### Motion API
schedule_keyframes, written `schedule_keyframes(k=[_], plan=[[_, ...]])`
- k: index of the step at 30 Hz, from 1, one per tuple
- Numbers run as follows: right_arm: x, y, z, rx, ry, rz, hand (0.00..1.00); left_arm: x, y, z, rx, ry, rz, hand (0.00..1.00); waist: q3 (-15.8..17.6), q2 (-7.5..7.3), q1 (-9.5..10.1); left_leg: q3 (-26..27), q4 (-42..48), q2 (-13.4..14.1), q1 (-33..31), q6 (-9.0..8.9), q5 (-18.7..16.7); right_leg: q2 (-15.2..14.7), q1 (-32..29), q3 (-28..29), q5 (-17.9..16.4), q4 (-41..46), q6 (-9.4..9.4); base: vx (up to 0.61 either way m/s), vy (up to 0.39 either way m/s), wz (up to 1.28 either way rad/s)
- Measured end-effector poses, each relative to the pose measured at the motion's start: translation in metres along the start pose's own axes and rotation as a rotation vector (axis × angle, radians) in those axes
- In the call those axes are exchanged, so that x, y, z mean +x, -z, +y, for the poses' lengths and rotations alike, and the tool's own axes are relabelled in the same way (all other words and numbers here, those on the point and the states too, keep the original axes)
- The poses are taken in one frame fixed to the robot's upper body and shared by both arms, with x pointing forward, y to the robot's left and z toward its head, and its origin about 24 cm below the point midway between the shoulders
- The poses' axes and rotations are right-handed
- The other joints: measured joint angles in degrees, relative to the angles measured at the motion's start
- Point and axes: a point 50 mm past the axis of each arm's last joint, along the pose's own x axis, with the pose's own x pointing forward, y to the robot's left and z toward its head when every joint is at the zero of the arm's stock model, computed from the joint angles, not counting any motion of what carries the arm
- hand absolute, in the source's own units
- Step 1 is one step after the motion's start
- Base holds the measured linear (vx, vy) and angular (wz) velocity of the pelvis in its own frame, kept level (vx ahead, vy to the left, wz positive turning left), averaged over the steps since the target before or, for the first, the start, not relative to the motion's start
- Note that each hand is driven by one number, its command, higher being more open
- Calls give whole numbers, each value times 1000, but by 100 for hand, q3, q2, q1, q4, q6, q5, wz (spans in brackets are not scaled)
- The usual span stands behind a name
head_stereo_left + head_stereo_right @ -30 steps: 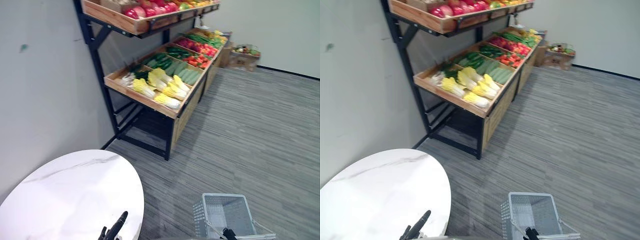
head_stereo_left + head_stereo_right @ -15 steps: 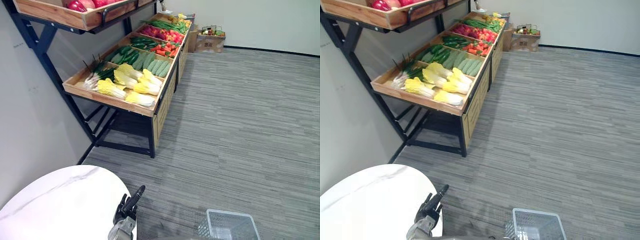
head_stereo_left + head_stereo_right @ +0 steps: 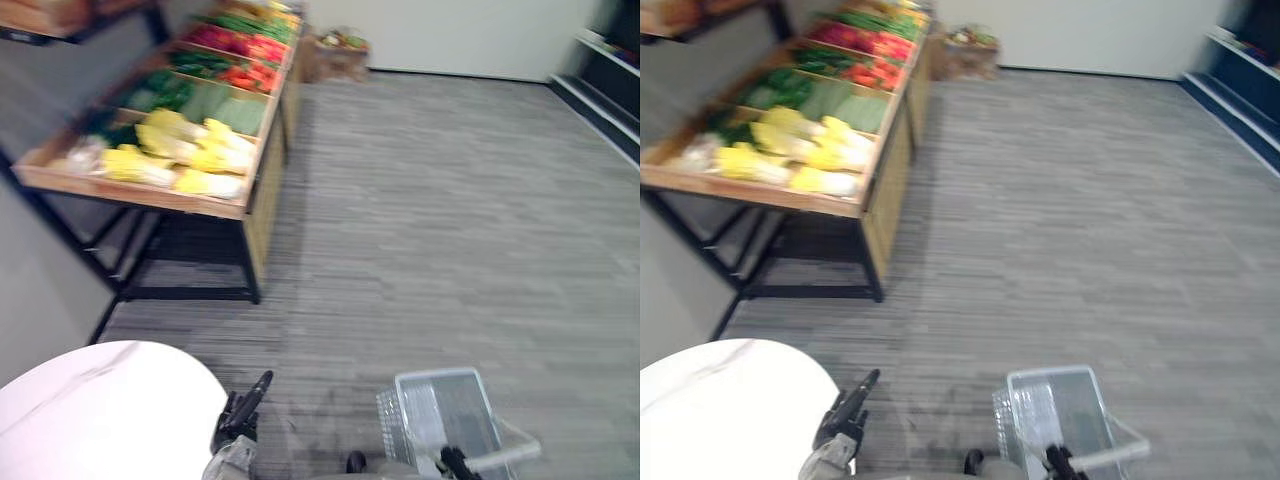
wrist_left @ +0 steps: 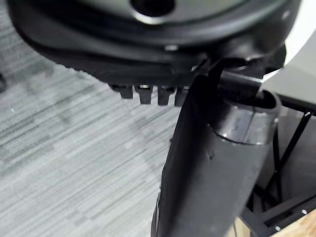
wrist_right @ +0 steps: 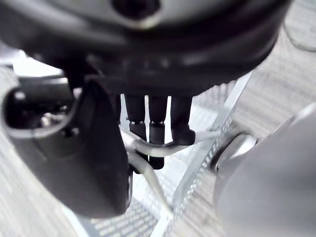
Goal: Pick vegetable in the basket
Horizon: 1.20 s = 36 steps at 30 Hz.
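One plastic basket (image 3: 398, 425), lower right, hangs from right hand (image 5: 158, 74), curled round its handle (image 5: 148, 148). Left hand (image 3: 243, 412) loose, empty. Cabbages (image 3: 190, 155) upper left: prob. light, soft; grab stalk end.

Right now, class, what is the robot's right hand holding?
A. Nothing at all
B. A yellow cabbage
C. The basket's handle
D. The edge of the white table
C: in the right wrist view, the right hand is curled round the pale plastic handle of the basket.
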Motion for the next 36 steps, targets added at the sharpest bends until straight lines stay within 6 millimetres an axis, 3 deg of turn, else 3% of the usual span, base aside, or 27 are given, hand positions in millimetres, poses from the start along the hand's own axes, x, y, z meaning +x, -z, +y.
schedule_keyframes(k=[1, 2, 4, 5, 6, 9, 16, 20, 21, 23, 25, 26, 27, 28, 31, 32, 33, 36], plan=[[0, 4, 0, -10, 7, 20, 0, 1, -5, 2, 4, -2, -18, 100, -13, -70, 25, 39, 331, 96, -156, -44, 23, -88, 231, -112, 28, -363, 120, 25, -211, -2], [0, 6, 0, -18, 5, 28, 0, 0, -5, 5, 5, -11, -15, 100, -42, -84, 32, 41, 450, 163, -239, -88, 83, -7, 361, -197, 35, -686, 105, 12, -262, -32], [1, 0, 7, -38, -12, 8, 0, -3, -3, 13, 6, -40, -10, 100, -46, 86, 95, -12, 538, 369, -479, -140, 42, 317, 1052, -192, 260, -2255, -191, -94, -235, -41], [2, -3, 8, -37, -10, -1, 0, -3, -2, 12, 0, -39, -7, 100, -36, 157, 92, -30, 351, 364, -477, -129, 83, 371, 1135, -195, 262, -2485, -196, -179, -150, -27], [3, -7, 8, -35, -6, -5, 0, -3, 2, 10, 1, -34, 6, 100, -14, 183, 85, -55, 260, 408, -469, -264, 112, 439, 1217, -197, 322, -2819, -294, -139, -92, -13], [4, -8, 7, -47, -7, -4, 0, -3, 2, 9, 6, -45, 22, 100, -18, 215, 73, -166, 335, 466, -669, -308, 223, 559, 1403, -275, 651, -3428, -426, -165, -66, 6], [1, 0, -15, -80, 38, 36, 0, -7, 5, 15, -15, -70, 22, 100, 80, 346, 63, -482, 169, 377, -621, -246, 465, 495, 1644, -626, 799, -3555, -425, -144, -5, 28], [1, -2, -19, -66, 17, 24, 0, -16, 11, 34, -22, -122, 29, 100, 97, 389, 25, -295, -50, 322, -449, -156, 582, 370, 1706, -798, 773, -3423, -390, -111, 10, 22], [1, -4, -19, -70, 12, 22, 0, -20, 12, 41, -32, -139, 31, 100, 79, 396, -12, -364, -201, 255, -447, -168, 766, 288, 1644, -905, 766, -3342, -386, -103, 8, 48], [2, -6, -16, -63, 7, 20, 0, -20, 12, 42, -41, -130, 26, 100, 77, 347, -53, -426, 445, 215, -679, -39, 574, 132, 1464, -1051, 777, -3239, -414, -103, 63, 36], [3, -8, -20, -42, 12, 22, 0, -24, 14, 49, -58, -148, 28, 100, 80, 335, -67, -438, 1111, 209, -464, -88, 81, -64, 1439, -1113, 787, -3104, -386, -83, 142, 19], [3, -9, -22, -41, 16, 22, 0, -24, 15, 50, -60, -149, 31, 100, 72, 350, -76, -446, 1007, 208, -334, -137, 42, -89, 1441, -1128, 801, -3104, -335, -108, 204, 24], [4, -11, -26, -37, 18, 22, 0, -25, 18, 49, -65, -149, 38, 100, 53, 448, -85, -518, 307, 165, -9, -268, -35, -77, 1412, -1142, 855, -3128, -204, -118, 244, 19], [3, -6, -24, -17, 14, 47, 0, -25, 18, 50, -61, -151, 44, 100, 66, 394, -99, -511, -318, -5, 218, -234, 73, -165, 1407, -1133, 906, -3163, -140, -123, 243, 15], [-3, 16, -29, 2, 12, 108, 0, -26, 11, 59, -38, -168, 30, 100, -50, 161, -117, -535, -826, -314, 240, -105, 306, -414, 1330, -1214, 1076, -3289, -22, -74, 168, 11], [-4, 20, -34, 0, 21, 117, 0, -26, 10, 59, -36, -169, 26, 100, -71, 137, -119, -572, -921, -421, 225, -38, 350, -464, 1337, -1233, 1149, -3388, 5, -36, 119, 12], [-6, 24, -43, -35, 20, 111, 0, -27, 15, 58, 2, -158, 32, 100, -141, 151, -75, -590, -1301, -392, 547, -9, 474, -326, 1656, -1389, 1189, -3793, 83, -10, 35, 7], [-6, 24, -43, -35, 19, 111, 0, -27, 15, 58, 2, -158, 32, 100, -155, 170, -75, -592, -1323, -392, 528, -15, 478, -320, 1635, -1387, 1184, -3803, 92, 0, 0, 0]])
